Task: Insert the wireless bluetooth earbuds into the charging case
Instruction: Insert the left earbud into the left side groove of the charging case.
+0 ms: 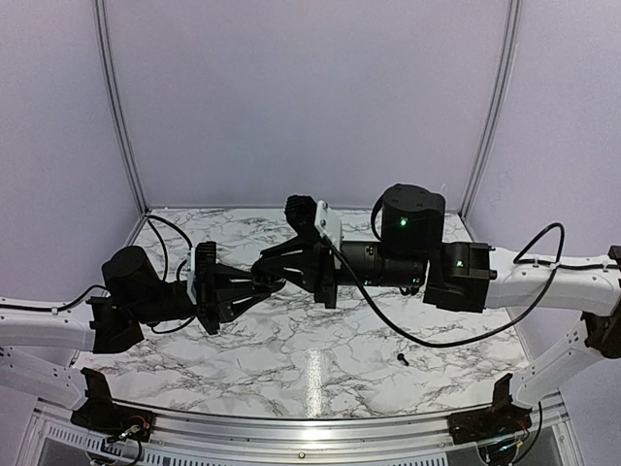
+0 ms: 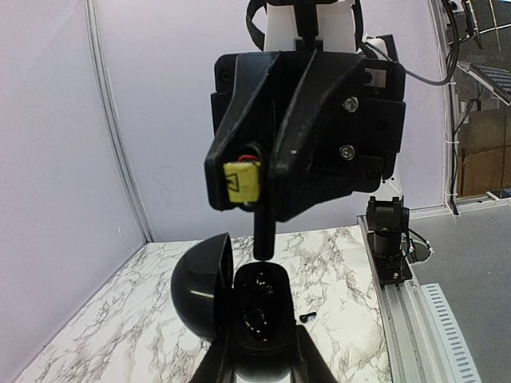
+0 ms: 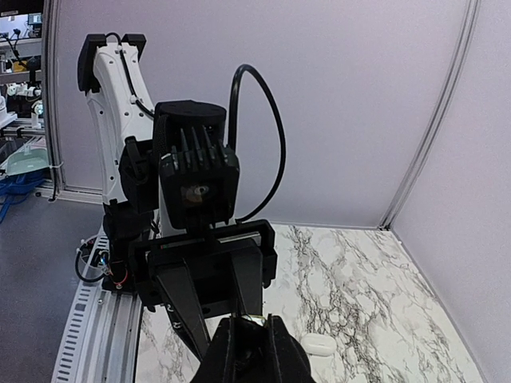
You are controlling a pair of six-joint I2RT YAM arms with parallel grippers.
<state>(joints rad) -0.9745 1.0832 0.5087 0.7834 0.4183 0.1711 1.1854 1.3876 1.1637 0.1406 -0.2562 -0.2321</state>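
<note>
My left pincer [image 2: 259,355] is clamped on the open black charging case [image 2: 257,307]. My right pincer [image 2: 264,254] hangs just above its sockets, fingers together; whether they pinch a bud I cannot tell. Coming down off-line could twist the case askew. One black earbud [image 2: 310,316] lies loose on the surface [image 2: 104,319].

Shot from high behind the counter's [image 1: 291,359] near edge, facing its far edge. From the left wrist, close-in toward the right edge; from the right wrist, toward the left. Overlapping at mid-counter.
</note>
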